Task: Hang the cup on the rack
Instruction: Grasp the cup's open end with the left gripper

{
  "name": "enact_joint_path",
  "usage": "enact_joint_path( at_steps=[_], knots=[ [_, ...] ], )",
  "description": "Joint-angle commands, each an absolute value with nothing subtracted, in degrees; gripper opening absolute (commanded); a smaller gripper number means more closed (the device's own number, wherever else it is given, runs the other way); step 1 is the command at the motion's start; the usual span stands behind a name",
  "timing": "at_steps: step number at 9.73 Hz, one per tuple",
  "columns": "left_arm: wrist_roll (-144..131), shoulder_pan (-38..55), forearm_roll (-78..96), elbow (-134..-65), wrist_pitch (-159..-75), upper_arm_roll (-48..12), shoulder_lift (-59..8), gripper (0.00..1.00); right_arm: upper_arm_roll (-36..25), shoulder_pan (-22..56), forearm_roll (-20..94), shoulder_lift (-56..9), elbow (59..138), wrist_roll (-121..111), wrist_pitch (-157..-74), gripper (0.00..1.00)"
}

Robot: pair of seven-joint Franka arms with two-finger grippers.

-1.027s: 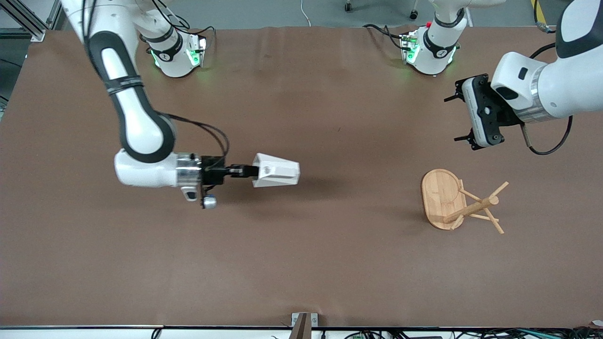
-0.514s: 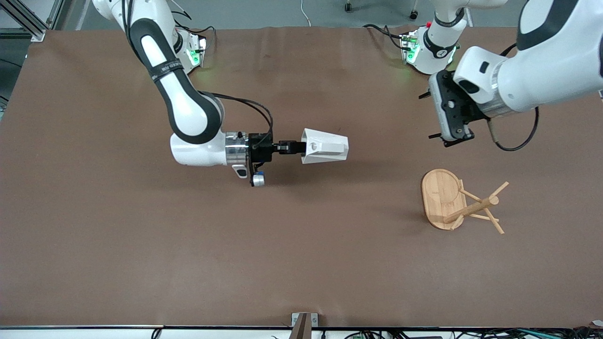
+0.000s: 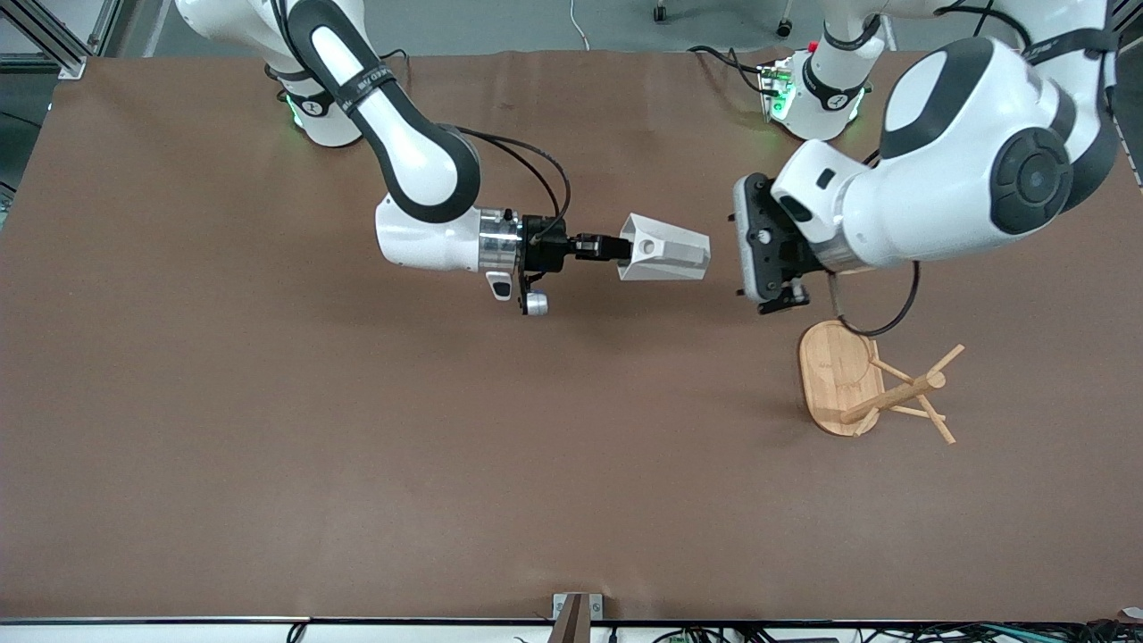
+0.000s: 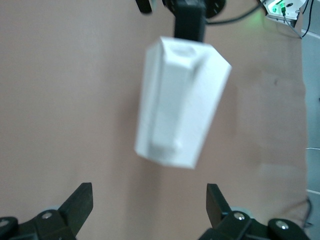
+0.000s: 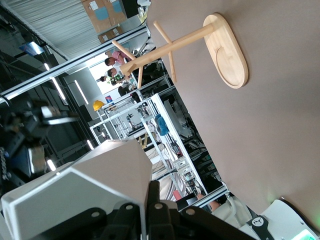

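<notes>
Fingers, right gripper [image 3: 600,247]: pinched on the white faceted cup [image 3: 665,260], held level in the air over mid-table, base toward the left gripper [image 3: 775,299]. Fingers, left gripper: spread, empty, facing the cup, just apart from it. Bamboo rack [image 3: 871,386]: upright at the left arm's end of the table, pegs bare. Progress: cup lifted; handover apparently pending; hanging not yet done.

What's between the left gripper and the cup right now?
Nothing: in the front view only bare brown table shows in the gap between the open left gripper and the white cup, which the right gripper holds.
</notes>
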State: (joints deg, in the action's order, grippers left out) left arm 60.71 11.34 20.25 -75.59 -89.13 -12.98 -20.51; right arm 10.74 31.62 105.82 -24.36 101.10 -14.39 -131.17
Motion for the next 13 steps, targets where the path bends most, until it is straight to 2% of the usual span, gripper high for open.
enact_joint_path(
  at_steps=[1, 6, 13],
  knots=[
    [64.3, 11.3, 20.6, -74.0, -90.1, -14.5, -23.5, 1.00, 11.3, 31.4, 108.0, -22.6, 102.5, -16.5, -131.4, 0.00],
    [67.8, 11.3, 20.7, -74.6, -86.5, -16.6, -24.2, 1.00, 11.2, 31.3, 108.9, -22.6, 102.0, -16.5, -131.4, 0.01],
    [67.9, 11.1, 20.9, -78.7, -86.6, -18.1, -23.7, 1.00, 11.2, 31.3, 108.9, -22.6, 102.0, -16.5, -131.4, 0.01]
  ],
)
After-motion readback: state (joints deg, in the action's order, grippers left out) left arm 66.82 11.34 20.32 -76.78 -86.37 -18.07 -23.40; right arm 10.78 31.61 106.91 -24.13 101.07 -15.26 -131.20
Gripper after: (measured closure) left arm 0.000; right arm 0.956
